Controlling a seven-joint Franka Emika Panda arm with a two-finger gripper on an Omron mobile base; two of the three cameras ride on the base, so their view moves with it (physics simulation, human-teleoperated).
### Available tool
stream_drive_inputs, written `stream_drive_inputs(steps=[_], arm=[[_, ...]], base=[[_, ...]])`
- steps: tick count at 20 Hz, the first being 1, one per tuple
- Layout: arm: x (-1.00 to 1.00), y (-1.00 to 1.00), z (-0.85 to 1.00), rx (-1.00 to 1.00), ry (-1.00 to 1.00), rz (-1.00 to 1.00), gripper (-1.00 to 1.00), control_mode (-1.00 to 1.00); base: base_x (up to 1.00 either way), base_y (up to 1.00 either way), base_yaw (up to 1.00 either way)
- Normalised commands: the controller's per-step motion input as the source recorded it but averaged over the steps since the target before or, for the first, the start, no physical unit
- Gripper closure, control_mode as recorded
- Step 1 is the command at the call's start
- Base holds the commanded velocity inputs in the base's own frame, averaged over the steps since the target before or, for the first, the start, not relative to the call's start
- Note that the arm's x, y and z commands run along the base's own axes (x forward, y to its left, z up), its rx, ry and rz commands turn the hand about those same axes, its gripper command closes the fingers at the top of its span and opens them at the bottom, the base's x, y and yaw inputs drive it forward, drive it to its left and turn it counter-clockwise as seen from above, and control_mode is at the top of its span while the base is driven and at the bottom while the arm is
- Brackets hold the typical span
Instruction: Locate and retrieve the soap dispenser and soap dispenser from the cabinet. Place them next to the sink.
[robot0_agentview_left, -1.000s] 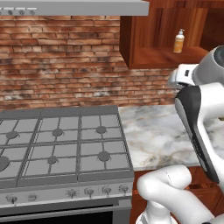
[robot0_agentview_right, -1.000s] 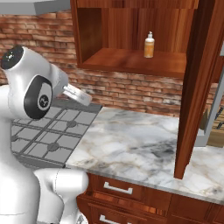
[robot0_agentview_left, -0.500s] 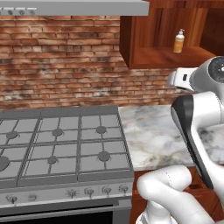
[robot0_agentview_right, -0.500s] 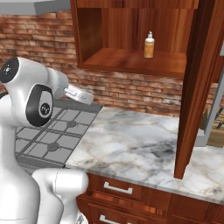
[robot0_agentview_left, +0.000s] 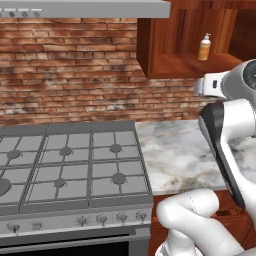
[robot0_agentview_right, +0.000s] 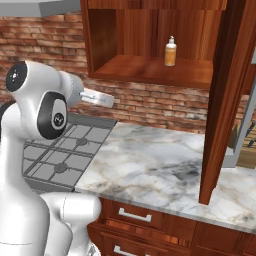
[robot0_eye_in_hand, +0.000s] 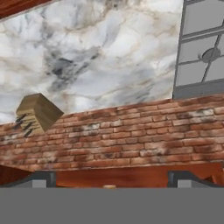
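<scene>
The orange soap dispenser (robot0_agentview_left: 204, 47) (robot0_agentview_right: 170, 51) with a white pump stands upright on the shelf of the open reddish-brown cabinet (robot0_agentview_left: 186, 66) (robot0_agentview_right: 150, 71). My hand (robot0_agentview_right: 98, 98) hangs in front of the brick wall, below and left of the cabinet shelf and well apart from the bottle. In the hand view my gripper (robot0_eye_in_hand: 113, 180) is open, its two tips wide apart with nothing between them. This view is rolled over, with the cabinet's wood along its bottom. The sink is out of view.
A marble counter (robot0_agentview_right: 150, 165) lies below the cabinet, beside a grey gas stove (robot0_agentview_left: 70, 170). The cabinet's tall wooden door hangs open above the counter. A wooden knife block (robot0_eye_in_hand: 37, 113) sits on the counter by the brick wall (robot0_agentview_left: 70, 70).
The arm has shifted a little, its upper joint swinging right in the left base view and the hand rising slightly. The jaws stay open; the bottle has not moved.
</scene>
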Motion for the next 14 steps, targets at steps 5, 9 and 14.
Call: stream_drive_inputs(steps=[5,9,14], arm=[[0.05,-0.21,0.06,-0.05,-0.14,0.04,-1.00,-1.00],[0.18,-0.21,0.26,-0.04,-0.05,0.02,-1.00,-1.00],[0.42,-0.24,0.26,-0.01,0.00,0.00,-1.00,-1.00]], base=[[0.00,0.00,0.00],[0.00,0.00,0.00],[0.00,0.00,0.00]])
